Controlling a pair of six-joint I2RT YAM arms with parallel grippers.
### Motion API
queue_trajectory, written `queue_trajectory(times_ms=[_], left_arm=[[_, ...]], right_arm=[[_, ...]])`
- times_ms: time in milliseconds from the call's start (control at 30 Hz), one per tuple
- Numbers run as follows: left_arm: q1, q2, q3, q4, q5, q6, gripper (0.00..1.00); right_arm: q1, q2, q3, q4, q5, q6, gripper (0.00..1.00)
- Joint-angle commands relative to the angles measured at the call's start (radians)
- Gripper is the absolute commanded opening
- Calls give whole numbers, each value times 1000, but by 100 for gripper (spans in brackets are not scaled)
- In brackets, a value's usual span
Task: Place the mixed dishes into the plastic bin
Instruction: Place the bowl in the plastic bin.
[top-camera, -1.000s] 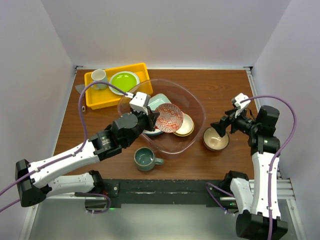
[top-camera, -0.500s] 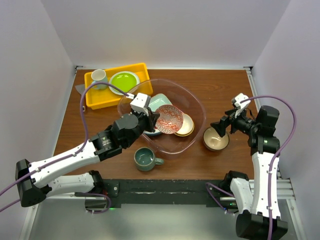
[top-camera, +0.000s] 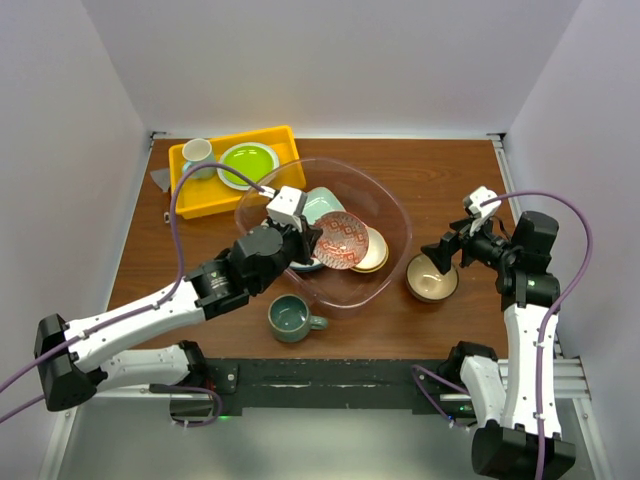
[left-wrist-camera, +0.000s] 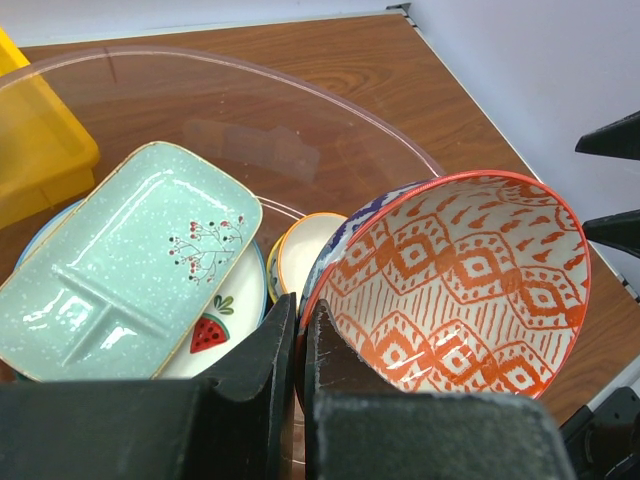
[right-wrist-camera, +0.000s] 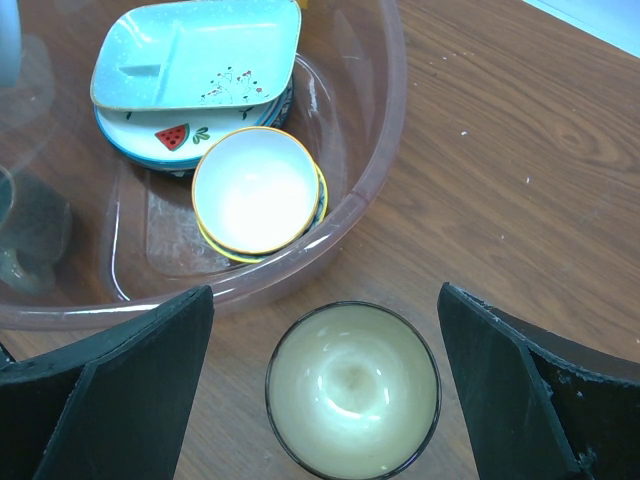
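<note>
Centre of the overhead view: the left gripper (left-wrist-camera: 298, 325) pinches the rim of the red-patterned bowl (left-wrist-camera: 455, 285), holding it tilted over the plastic bin (top-camera: 404, 222). Below it sit a yellow-rimmed bowl (right-wrist-camera: 256, 188) and the pale-green divided tray (left-wrist-camera: 120, 260). A good release likely means lowering the bowl close to the bin floor first, clear of the tray. At right, the right gripper (top-camera: 434, 257) hangs spread wide and empty over a cream-lined bowl (right-wrist-camera: 352, 388) on the table (right-wrist-camera: 520, 150). The held bowl's underside cannot be made out.
</note>
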Motion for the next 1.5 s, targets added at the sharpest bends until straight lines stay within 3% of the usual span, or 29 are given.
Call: queue_trajectory(times_ms=[0,1467], left_arm=[[9,6,0,105,12,-20,0],[52,93,-34,146,89,-43,0]], right_arm=[[-3,-14,-9,34,-4,14,98],[-3,-8,-14,35,-12,10,98]])
